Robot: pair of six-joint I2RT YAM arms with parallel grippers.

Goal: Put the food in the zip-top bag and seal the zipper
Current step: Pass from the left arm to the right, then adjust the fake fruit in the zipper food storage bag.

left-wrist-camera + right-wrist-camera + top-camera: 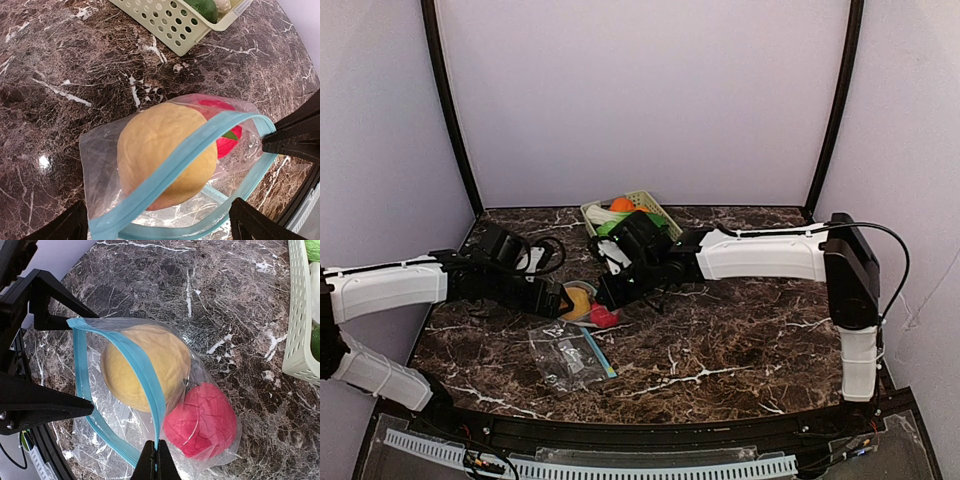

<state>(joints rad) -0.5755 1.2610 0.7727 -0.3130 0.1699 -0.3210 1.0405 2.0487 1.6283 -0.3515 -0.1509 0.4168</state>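
while right end effector (156,460) pinches the zipper strip (142,372) of the zip-top bag (112,427) and left end effector (159,216) stands spread at its mouth, peach (150,357) and red apple (200,422) sit inside. more food (621,204) waits in the basket (660,206); zipper unsealed.

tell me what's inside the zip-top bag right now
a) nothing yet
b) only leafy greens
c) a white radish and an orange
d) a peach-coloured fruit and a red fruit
d: in the right wrist view the peach-coloured fruit and the red fruit both show through the clear plastic of the zip-top bag, with nothing else visible inside it.
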